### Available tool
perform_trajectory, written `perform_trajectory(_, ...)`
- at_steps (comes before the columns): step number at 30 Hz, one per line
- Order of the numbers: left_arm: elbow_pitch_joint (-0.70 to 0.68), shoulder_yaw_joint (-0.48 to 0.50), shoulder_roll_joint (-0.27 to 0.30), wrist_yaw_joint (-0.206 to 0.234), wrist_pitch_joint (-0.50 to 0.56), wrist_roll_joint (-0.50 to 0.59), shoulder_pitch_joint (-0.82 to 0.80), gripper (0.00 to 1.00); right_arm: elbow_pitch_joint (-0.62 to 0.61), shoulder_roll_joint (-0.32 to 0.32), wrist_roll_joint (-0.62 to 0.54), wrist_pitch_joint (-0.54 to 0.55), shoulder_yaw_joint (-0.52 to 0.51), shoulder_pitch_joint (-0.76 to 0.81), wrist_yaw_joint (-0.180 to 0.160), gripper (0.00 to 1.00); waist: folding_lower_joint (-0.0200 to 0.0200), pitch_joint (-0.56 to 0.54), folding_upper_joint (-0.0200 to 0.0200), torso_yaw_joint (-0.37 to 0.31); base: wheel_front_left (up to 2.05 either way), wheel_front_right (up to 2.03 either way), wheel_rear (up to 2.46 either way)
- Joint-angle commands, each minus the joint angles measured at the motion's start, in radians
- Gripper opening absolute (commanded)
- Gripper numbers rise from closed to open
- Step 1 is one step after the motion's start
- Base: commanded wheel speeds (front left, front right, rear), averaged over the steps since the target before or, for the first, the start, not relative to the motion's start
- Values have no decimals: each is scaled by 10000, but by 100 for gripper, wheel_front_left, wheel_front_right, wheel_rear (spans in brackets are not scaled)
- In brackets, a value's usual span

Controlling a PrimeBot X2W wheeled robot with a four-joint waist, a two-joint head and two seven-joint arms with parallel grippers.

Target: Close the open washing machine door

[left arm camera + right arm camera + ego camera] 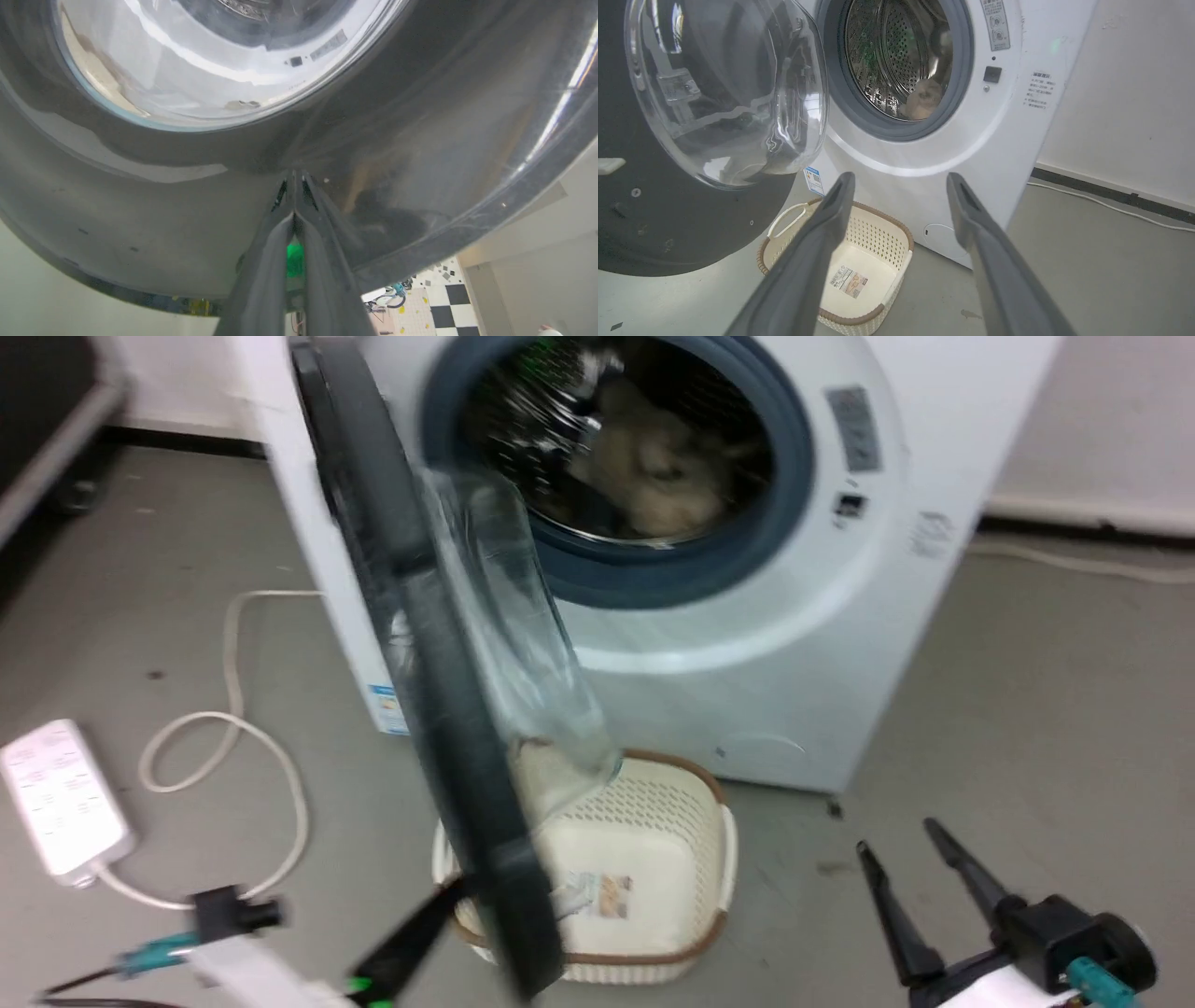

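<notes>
Now, door: large round glossy black-rimmed washing machine door with clear glass bowl, swung open, edge-on from upper left to bottom centre of head view, in front of white washer.
Left gripper: fingers pressed together, tips touching door's glossy black rim.
Right gripper: fingers spread, empty, lower right.
Basket: cream perforated plastic, on grey floor below door.

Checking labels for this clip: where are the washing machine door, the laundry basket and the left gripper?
washing machine door (448, 728), head view, black rim.
laundry basket (878, 233), right wrist view, perforated far wall.
left gripper (294, 179), left wrist view, between its fingertips.
</notes>
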Motion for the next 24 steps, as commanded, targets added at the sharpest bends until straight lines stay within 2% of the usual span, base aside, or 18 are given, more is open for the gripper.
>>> perform_trajectory(1, -4, -322, -53, -72, -236, -73, -68, 0, -38, -94, -33, -28, -57, -136, 6, 100, 0, 541, -1, -609, 0, 0, 0)
perform_trajectory(7, 788, -2071, -55, -148, -2244, -231, -1200, 0, -78, -128, 105, -32, -101, -515, 6, 100, 0, 1444, -1, -1976, 0, 0, 0)
perform_trajectory(12, 1980, -2910, -55, -181, -3855, -379, -2672, 0, 23, -46, 214, -38, -16, -820, 6, 100, 0, 2041, -1, -3222, 0, 0, 0)
perform_trajectory(19, 3939, -2978, -56, -197, -5862, -202, -5090, 0, 70, 249, 394, -41, 27, -1137, 6, 100, 0, 2682, -1, -4696, 0, 0, 0)
perform_trajectory(24, 5419, -2681, -56, -205, -7054, 25, -6586, 0, 102, 413, 440, -42, 63, -1166, 6, 100, 0, 2823, -1, -5087, 0, 0, 0)
